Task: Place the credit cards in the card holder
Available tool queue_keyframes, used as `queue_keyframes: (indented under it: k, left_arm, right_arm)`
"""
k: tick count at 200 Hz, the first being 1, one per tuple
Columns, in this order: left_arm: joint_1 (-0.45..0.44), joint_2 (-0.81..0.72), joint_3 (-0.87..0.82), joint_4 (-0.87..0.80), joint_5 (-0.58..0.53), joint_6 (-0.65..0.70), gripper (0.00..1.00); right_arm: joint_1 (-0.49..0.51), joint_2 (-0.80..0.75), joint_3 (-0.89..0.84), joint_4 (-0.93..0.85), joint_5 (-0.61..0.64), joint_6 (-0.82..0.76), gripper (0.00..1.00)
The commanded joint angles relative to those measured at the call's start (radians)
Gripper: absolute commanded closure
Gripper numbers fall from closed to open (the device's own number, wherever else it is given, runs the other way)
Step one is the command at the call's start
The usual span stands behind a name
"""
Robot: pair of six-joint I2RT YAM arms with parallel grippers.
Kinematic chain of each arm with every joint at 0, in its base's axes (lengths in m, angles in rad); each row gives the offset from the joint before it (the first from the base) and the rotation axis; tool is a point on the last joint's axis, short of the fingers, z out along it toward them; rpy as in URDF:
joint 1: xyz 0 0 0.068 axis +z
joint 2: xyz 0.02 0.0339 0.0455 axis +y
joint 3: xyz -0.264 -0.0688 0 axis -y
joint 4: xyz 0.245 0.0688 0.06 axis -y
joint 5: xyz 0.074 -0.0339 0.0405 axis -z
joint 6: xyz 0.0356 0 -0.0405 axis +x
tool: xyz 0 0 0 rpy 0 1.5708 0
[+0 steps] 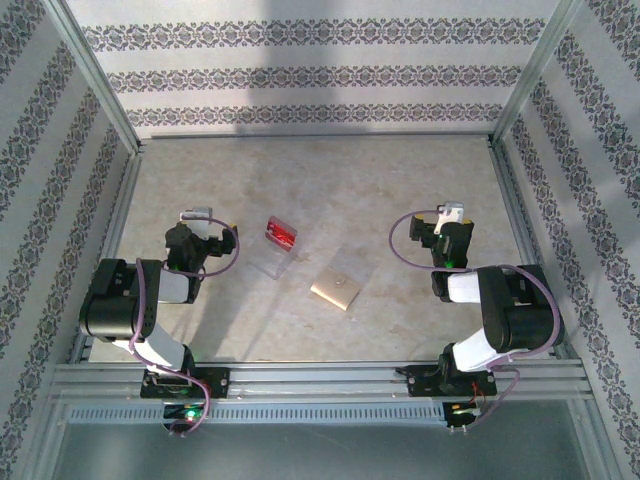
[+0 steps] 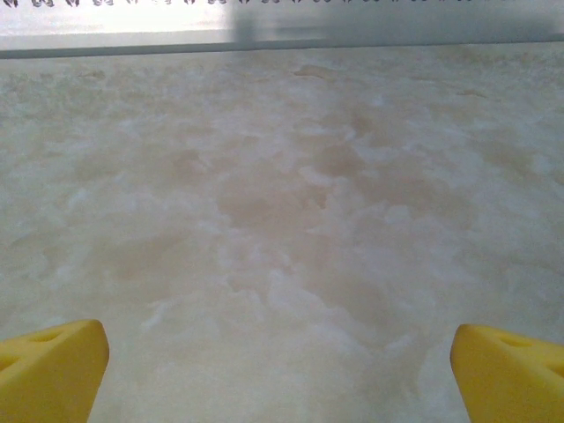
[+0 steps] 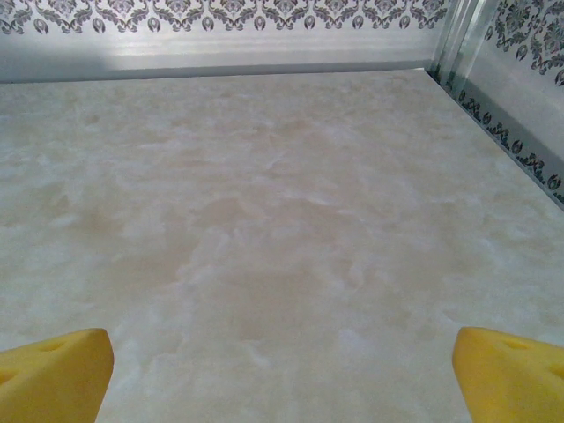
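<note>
A bright red credit card (image 1: 282,234) lies on the marble table, left of centre, on or against a clear see-through card (image 1: 272,262). Another clear card (image 1: 352,258) lies just behind the tan card holder (image 1: 335,291), which rests folded flat near the middle. My left gripper (image 1: 198,215) hovers to the left of the red card, and my right gripper (image 1: 452,212) is off to the right of the holder. Both are open and hold nothing. In the wrist views the left gripper (image 2: 282,370) and the right gripper (image 3: 282,374) show yellow fingertips (image 2: 53,361) (image 3: 53,370) wide apart over bare table.
Patterned walls with aluminium posts (image 1: 92,80) enclose the table on three sides. A metal rail (image 1: 320,380) carrying both arm bases runs along the near edge. Purple cables (image 1: 400,245) loop off each wrist.
</note>
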Motion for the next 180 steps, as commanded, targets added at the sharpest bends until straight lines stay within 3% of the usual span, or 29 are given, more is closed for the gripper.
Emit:
queue_keyframes:
  k: [1, 49, 69, 111, 133, 155, 180]
  left_arm:
    - [0.005, -0.003, 0.017, -0.006, -0.001, -0.005, 0.0]
    - [0.007, -0.056, 0.028, -0.063, 0.033, 0.001, 0.0]
    - [0.008, -0.158, 0.144, -0.365, 0.077, 0.021, 0.0]
    - [0.005, -0.315, 0.496, -1.061, 0.071, -0.008, 0.0]
    - [0.005, -0.442, 0.573, -1.288, 0.011, -0.057, 0.0]
    - [0.007, -0.518, 0.576, -1.396, -0.01, -0.071, 0.0]
    - [0.035, -0.55, 0.511, -1.374, 0.082, -0.051, 0.0]
  right_arm:
    - [0.009, -0.008, 0.013, 0.014, -0.015, -0.007, 0.02]
    - [0.045, -0.085, 0.017, -0.043, 0.063, -0.032, 0.02]
    - [0.083, -0.252, 0.067, -0.291, 0.171, -0.019, 0.02]
    - [0.152, -0.475, 0.26, -0.86, 0.137, 0.374, 0.02]
    - [0.293, -0.463, 0.438, -1.189, 0.186, 0.565, 0.02]
    - [0.513, -0.431, 0.503, -1.262, 0.298, 0.711, 0.02]
    - [0.724, -0.328, 0.613, -1.344, 0.392, 0.84, 0.03]
